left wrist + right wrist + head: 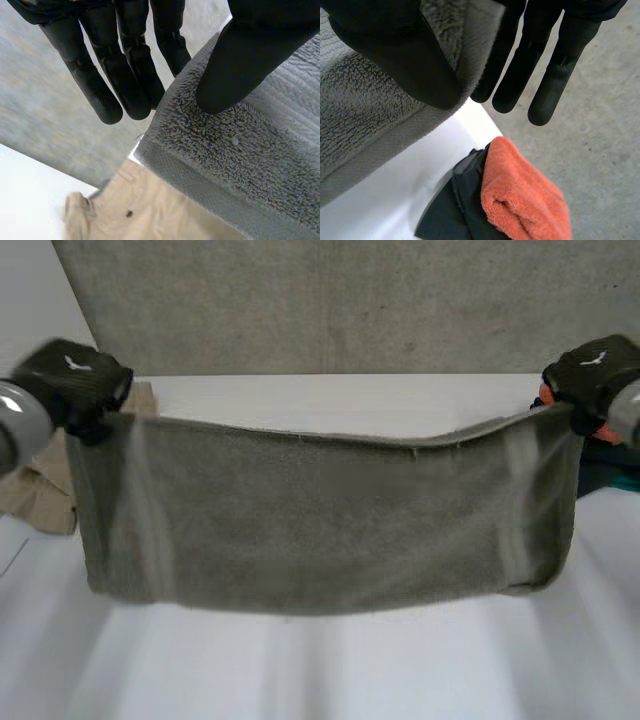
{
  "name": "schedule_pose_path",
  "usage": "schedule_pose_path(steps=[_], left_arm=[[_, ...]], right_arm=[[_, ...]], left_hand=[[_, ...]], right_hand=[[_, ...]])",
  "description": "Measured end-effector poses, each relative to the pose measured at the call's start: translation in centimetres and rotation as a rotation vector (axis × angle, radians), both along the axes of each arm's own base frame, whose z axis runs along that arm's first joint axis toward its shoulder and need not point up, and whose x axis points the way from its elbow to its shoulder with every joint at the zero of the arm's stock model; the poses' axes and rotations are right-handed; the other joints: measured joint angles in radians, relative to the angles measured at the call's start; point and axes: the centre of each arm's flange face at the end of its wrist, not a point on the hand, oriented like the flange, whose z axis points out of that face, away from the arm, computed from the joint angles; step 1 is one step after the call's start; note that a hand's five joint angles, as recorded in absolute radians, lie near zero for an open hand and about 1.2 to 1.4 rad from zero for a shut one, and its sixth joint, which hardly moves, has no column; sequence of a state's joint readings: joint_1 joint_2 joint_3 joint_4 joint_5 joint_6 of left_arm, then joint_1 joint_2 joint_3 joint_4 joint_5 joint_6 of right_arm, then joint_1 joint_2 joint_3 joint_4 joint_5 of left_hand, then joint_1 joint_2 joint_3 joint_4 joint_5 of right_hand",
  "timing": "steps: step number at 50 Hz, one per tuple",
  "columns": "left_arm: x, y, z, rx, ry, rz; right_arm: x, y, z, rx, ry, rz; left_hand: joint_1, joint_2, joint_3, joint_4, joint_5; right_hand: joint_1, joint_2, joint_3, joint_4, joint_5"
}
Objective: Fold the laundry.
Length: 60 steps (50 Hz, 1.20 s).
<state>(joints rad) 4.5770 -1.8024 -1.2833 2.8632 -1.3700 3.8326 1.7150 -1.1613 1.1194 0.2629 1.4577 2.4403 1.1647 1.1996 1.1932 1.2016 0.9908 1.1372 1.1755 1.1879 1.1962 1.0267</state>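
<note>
Grey towel (pixel 320 520) hangs stretched between both hands over the middle of the table (pixel 320 670). The left hand (pixel 75 380) and right hand (pixel 590 370) each pinch a top corner, thumb against straight fingers. Holding both corners level and taut should help it lay flat.

**Towel (pixel 320 530) strung between my two hands**

Above the table (pixel 320 670), my left hand (pixel 75 380) pinches the towel's left corner and my right hand (pixel 590 370) its right. A crumpled garment (pixel 40 495) lies behind the left corner, and a rolled cloth (pixel 520 200) on a flat cloth (pixel 445 215) behind the right.
</note>
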Motion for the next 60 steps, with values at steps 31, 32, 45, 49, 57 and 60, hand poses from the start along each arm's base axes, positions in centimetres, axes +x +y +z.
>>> schedule_pose_path(steps=[31, 32, 45, 49, 57, 60], left_arm=[[-1.1, -8.4, 12.7, -0.699, 0.479, 0.044], [-1.2, -8.6, 11.8, -0.671, 0.472, 0.045], [-2.4, -9.3, -4.5, -0.273, 0.308, 0.029], [-2.4, -8.0, -8.6, -0.17, 0.223, 0.01], [-1.1, -2.9, -11.7, 0.001, 0.043, -0.057], [-0.4, -0.5, -11.4, 0.067, -0.026, -0.081]], right_arm=[[4.2, -6.5, 12.7, -0.925, -0.447, -0.041], [4.3, -6.6, 11.9, -0.898, -0.441, -0.038], [4.4, -7.5, -3.3, -0.424, -0.293, -0.016], [3.5, -6.4, -8.1, -0.246, -0.229, -0.036], [0.6, -2.5, -11.2, 0.035, -0.054, -0.053], [-0.8, -0.8, -10.6, 0.113, 0.037, -0.046]], left_hand=[[0.0, 0.0, 0.0, 0.0, 0.0], [0.0, 0.0, 0.0, 0.0, 0.0], [0.0, 0.0, 0.0, 0.0, 0.0], [0.0, 0.001, 0.0, 0.0, 0.0], [0.0, 0.001, 0.0, 0.0, 0.0], [0.0, 0.001, 0.0, 0.0, 0.0]], right_hand=[[0.0, 0.0, 0.0, 0.0, 0.0], [0.0, 0.0, 0.0, 0.0, 0.0], [0.0, 0.0, 0.0, 0.0, 0.0], [0.0, 0.0, 0.0, 0.0, 0.0], [0.0, 0.0, 0.0, 0.0, 0.0], [0.0, 0.0, 0.0, 0.0, 0.0]])
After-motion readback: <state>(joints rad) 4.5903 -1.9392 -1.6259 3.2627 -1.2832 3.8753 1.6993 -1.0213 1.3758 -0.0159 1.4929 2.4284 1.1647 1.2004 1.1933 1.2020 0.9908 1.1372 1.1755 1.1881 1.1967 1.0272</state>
